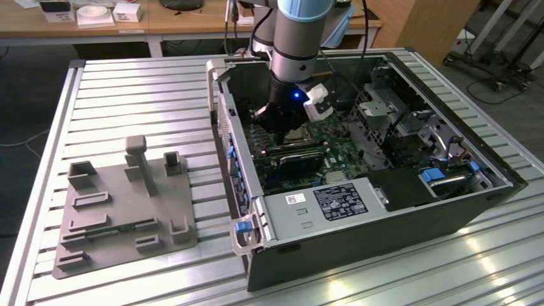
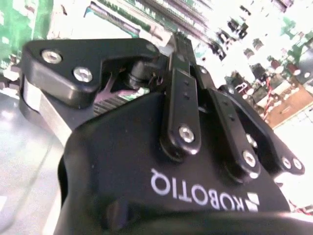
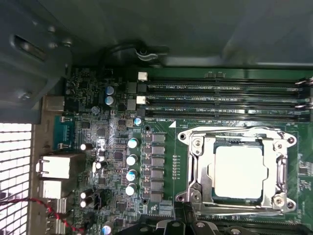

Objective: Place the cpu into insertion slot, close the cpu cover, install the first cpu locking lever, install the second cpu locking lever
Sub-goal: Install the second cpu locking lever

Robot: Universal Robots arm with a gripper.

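Exterior view: even, bright room light; soft glare streaks lie on the ribbed metal bench toward 5 o'clock, and the interior of the computer case is dim, shadowed beneath the arm. A small blue lamp glows on the arm's wrist.

Second wrist view: the black pincer is close and soft in focus; the motherboard behind it, toward 1 o'clock, is overexposed and blurred.

First wrist view: moderately lit and mostly sharp. The cpu top glares near white; a vent grille at 8 o'clock is blown out.
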